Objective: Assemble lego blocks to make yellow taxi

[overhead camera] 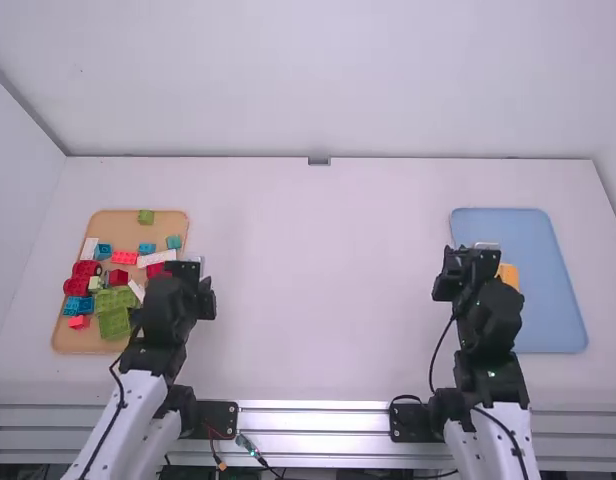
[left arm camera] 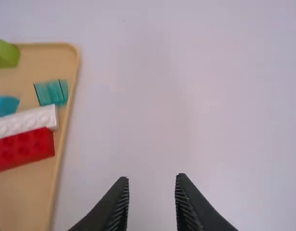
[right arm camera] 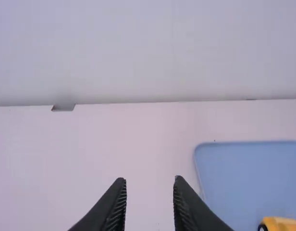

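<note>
My left gripper (overhead camera: 183, 270) is at the right side of an orange tray (overhead camera: 173, 222) heaped with red, white, green, blue and teal blocks. In the left wrist view that gripper (left arm camera: 152, 178) is open, with bare table between its fingers; a red block (left arm camera: 24, 149) and a white block (left arm camera: 28, 121) lie in the tray. My right gripper (overhead camera: 472, 262) is over the left part of a blue tray (overhead camera: 548, 300), partly covering a yellow-orange piece (overhead camera: 508, 275). Seen from its wrist, the right gripper (right arm camera: 150, 179) stands open and holds nothing; the yellow-orange piece (right arm camera: 281, 225) has a dark wheel-like part.
White table (overhead camera: 318, 280) stretches between the two trays. A white wall (overhead camera: 328, 80) rises behind its far edge, with a small grey bracket (overhead camera: 319, 161) at the middle. Another wall (overhead camera: 18, 170) borders the left side.
</note>
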Available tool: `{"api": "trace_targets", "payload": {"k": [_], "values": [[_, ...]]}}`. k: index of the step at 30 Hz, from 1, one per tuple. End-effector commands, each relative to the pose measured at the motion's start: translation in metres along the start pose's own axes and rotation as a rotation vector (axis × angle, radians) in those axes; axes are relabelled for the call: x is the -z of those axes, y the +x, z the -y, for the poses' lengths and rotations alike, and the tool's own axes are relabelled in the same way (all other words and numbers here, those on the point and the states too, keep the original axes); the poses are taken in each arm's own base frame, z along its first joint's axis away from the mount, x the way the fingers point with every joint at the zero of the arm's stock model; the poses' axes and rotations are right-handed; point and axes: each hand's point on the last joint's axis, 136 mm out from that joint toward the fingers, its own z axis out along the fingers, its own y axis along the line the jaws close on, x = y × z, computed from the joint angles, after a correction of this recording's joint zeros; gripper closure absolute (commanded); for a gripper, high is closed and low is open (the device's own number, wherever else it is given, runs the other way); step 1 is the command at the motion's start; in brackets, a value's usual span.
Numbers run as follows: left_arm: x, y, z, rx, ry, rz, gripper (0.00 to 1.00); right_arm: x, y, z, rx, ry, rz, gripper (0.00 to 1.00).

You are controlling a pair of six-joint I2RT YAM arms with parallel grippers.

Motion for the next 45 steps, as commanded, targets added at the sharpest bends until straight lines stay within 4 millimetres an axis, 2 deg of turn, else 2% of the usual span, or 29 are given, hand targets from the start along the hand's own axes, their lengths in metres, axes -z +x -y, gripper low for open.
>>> {"api": "trace_targets", "payload": {"k": [1, 7, 9, 12, 19, 33, 45], "values": [[0.001, 0.014, -0.002, -0.002, -0.011, 0.001, 0.81, 0.003, 0.014, 0.000, -0.004, 0.002, 0.000, 0.81], [0.001, 0.044, -0.002, -0.002, -0.011, 0.001, 0.93, 0.006, 0.042, 0.000, -0.004, 0.002, 0.000, 0.92], [0.001, 0.047, -0.002, -0.002, -0.011, 0.015, 0.96, 0.007, 0.051, 0.000, -0.004, 0.002, 0.000, 0.95], [0.004, 0.037, -0.002, -0.003, -0.011, 0.064, 1.00, 0.007, 0.062, 0.000, -0.004, 0.002, 0.000, 1.00], [0.015, 0.010, -0.001, -0.003, -0.010, 0.191, 1.00, 0.006, 0.089, 0.000, -0.004, 0.002, 0.003, 1.00], [0.037, -0.027, -0.001, -0.004, -0.010, 0.378, 1.00, 0.017, 0.057, 0.000, -0.002, 0.002, 0.153, 1.00], [0.052, -0.045, -0.001, -0.005, -0.010, 0.484, 1.00, 0.017, 0.057, 0.000, -0.002, 0.002, 0.153, 1.00]]}}
